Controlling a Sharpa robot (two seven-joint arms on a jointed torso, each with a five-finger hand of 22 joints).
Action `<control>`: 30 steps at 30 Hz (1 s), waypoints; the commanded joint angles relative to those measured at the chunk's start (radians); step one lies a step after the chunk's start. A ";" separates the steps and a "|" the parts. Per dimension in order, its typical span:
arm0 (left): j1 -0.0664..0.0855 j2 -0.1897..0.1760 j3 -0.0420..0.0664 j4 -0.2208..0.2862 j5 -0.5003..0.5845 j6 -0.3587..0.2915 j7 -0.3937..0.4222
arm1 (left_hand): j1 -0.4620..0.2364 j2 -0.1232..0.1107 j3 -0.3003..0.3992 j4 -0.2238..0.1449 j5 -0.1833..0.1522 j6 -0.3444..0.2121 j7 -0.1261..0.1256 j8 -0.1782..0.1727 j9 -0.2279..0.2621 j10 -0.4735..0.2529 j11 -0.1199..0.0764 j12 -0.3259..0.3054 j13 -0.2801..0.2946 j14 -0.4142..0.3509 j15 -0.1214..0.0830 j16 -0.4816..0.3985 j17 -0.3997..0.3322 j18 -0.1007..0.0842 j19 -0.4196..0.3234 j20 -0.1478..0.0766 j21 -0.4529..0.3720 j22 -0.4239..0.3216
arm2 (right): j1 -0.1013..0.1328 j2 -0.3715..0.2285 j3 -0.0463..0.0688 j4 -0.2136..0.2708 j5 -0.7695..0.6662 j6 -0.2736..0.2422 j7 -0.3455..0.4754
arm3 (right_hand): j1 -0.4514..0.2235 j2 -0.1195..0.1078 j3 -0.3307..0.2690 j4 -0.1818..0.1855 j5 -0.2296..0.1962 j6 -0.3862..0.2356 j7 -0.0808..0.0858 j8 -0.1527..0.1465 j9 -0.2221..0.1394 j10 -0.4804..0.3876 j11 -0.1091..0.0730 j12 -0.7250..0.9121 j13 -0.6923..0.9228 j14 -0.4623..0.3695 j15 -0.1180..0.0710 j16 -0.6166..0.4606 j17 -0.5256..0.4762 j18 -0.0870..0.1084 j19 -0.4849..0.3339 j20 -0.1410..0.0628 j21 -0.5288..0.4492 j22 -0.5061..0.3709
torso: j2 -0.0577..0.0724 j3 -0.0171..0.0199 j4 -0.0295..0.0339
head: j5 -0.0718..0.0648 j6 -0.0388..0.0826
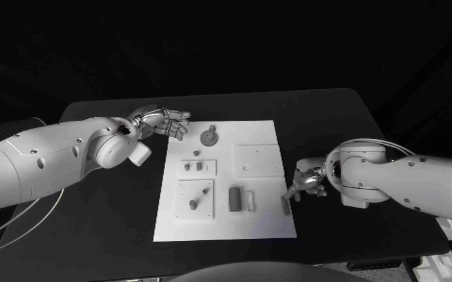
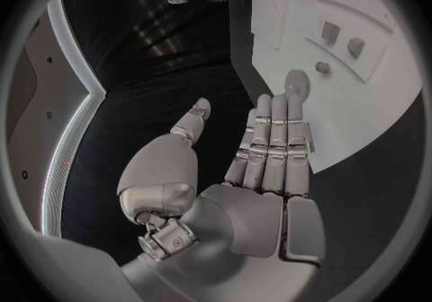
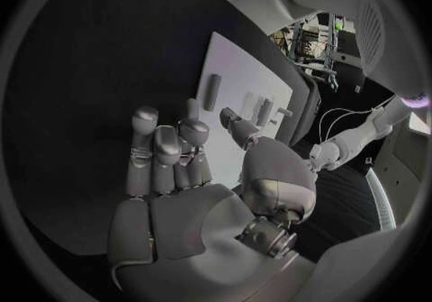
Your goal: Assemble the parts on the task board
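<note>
A black table under a dark backdrop carries the white task board at its middle, lying flat between the two arms. On the board lie small grey parts: a round toothed piece near the far edge, a dark upright block with a pale block just beside it, and a slim dark bar at the board's right edge. The left hand hovers beside the board's far left corner, fingers straight and apart from the thumb, holding nothing. The right hand sits just off the right edge near the slim bar, fingers loosely bent and spread, empty.
</note>
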 commanded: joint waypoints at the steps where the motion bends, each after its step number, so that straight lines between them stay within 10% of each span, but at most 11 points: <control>1: 0.001 0.001 0.001 0.003 -0.001 0.004 0.005 | -0.011 0.002 -0.001 0.001 -0.001 0.004 0.004 -0.003 -0.001 -0.003 -0.005 0.003 0.001 0.003 0.001 -0.006 0.001 0.019 0.001 -0.001 0.002 -0.002 | -0.017 0.010 -0.001 -0.005 -0.016 0.021 0.000 | -0.010 -0.008 0.002 0.011 0.005 0.007 -0.003 0.003 -0.001 -0.003 -0.007 -0.007 -0.001 -0.001 0.005 -0.004 -0.001 0.028 -0.002 0.002 -0.006 -0.002 | 0.000 -0.0007 0.0004 | 0.001 -0.001; 30: 0.001 -0.001 0.001 0.003 -0.001 0.009 0.004 | -0.012 0.002 0.000 0.001 -0.001 0.004 0.004 -0.003 -0.002 -0.003 -0.005 0.003 0.001 0.004 0.001 -0.006 0.002 0.019 0.001 -0.002 0.002 -0.002 | -0.061 0.095 -0.002 -0.055 -0.093 0.026 -0.002 | -0.001 -0.014 0.017 0.028 0.004 0.013 -0.005 0.006 0.000 0.000 -0.009 -0.005 0.001 0.002 0.007 -0.001 0.001 0.028 0.000 -0.001 -0.002 0.001 | -0.001 -0.0002 -0.0006 | 0.007 -0.008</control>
